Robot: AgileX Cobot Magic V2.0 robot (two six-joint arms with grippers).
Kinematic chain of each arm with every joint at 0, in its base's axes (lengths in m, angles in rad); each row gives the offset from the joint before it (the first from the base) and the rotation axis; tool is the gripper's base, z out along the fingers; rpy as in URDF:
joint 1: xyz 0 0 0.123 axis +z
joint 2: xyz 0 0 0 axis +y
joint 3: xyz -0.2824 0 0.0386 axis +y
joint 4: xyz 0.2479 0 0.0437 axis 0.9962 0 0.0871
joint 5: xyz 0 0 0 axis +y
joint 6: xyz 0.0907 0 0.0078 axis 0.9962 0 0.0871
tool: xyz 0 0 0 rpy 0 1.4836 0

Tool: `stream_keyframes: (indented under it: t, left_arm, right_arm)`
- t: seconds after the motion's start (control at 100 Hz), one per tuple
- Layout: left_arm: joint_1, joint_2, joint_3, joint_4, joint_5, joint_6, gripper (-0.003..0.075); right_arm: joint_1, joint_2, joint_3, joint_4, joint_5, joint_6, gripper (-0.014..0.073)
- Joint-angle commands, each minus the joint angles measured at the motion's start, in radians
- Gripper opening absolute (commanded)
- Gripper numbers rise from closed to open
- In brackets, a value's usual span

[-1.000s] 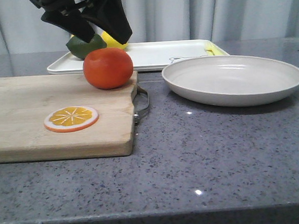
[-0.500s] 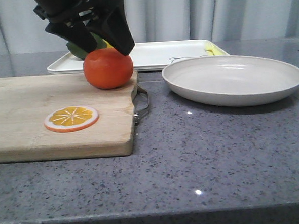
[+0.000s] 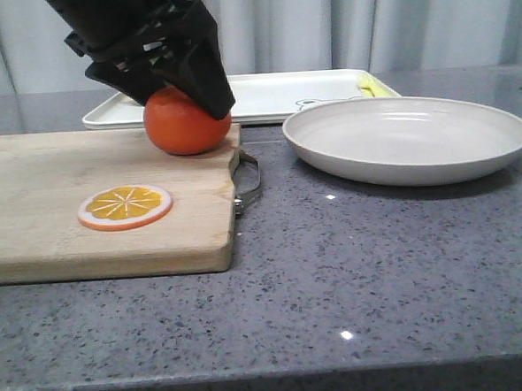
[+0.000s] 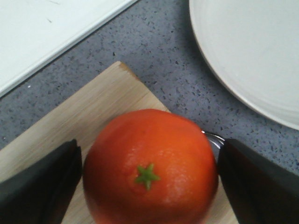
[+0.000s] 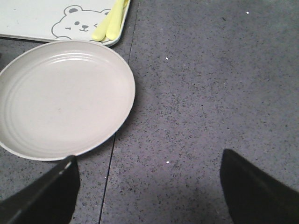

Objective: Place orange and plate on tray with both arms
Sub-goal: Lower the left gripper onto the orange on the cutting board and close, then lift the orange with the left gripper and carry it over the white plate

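I note left claw (image 4: 148, 186) spread wide, straddling orange (image 4: 150, 167) on cutting board (image 3: 84, 202), ready to clamp. Right claw (image 5: 148, 186) wide, above table beside plate (image 5: 63, 95). Tray (image 3: 264, 96) behind, awaiting both.
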Motion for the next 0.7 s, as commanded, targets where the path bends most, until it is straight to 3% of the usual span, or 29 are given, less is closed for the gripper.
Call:
stream_keyframes:
  t: [0.0,0.17,0.39,0.4,0.69]
  left_arm:
    - [-0.007,-0.044,-0.033,-0.022,-0.021,-0.007,0.0475]
    - [-0.007,-0.044,-0.033,-0.022,-0.011,-0.007,0.0379]
    - [-0.007,-0.054,-0.042,-0.031,-0.002,-0.007,0.0375]
    - [0.069,-0.054,-0.044,-0.031,0.001,-0.007,0.0375]
    - [0.001,-0.055,-0.168,-0.035,0.055,-0.007,0.0374]
  right_arm:
    - [-0.002,0.002,-0.034,-0.005,-0.061,-0.004,0.061]
    - [-0.002,0.002,-0.034,-0.005,-0.061,-0.004,0.061]
    - [-0.002,0.002,-0.034,-0.005,-0.061,-0.004,0.061]
    - [-0.002,0.002,-0.034,-0.005,-0.061,-0.004,0.061]
    - [-0.002,0.002,-0.034,-0.005,-0.061,-0.004,0.061]
